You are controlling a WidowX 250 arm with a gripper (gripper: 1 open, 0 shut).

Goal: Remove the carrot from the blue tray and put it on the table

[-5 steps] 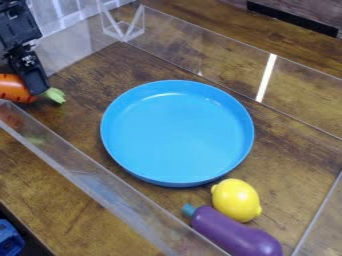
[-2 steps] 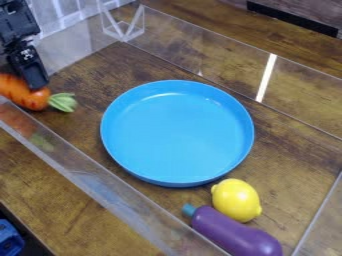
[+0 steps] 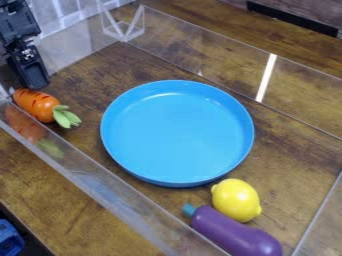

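Carrot Lies on the Table, Left of the Blue Tray

We see the carrot (image 3: 40,104) on the brown table (image 3: 120,218), in the left part of the frame, outside the blue tray (image 3: 177,132). Compared with the earlier frame, it has moved a little down and to the right. One second ago, its orange body was partly cut by the left edge of the frame; now we can see more of it, with its dark stripes. Its green leaves have also come lower, and they point toward the tray, but do not touch it.

The black gripper (image 3: 32,78) is at the upper left, just above the carrot in the picture. We cannot tell if its jaws are spread or pressed together, because the fingers are dark and small in this view.

The other things have stayed in the same places. The blue tray is in the middle, with nothing in it. The yellow lemon (image 3: 237,200) is near its lower right rim, and the purple eggplant (image 3: 237,235) lies below the lemon, at the bottom of the frame. The clear wall (image 3: 114,190) crosses the lower left part.
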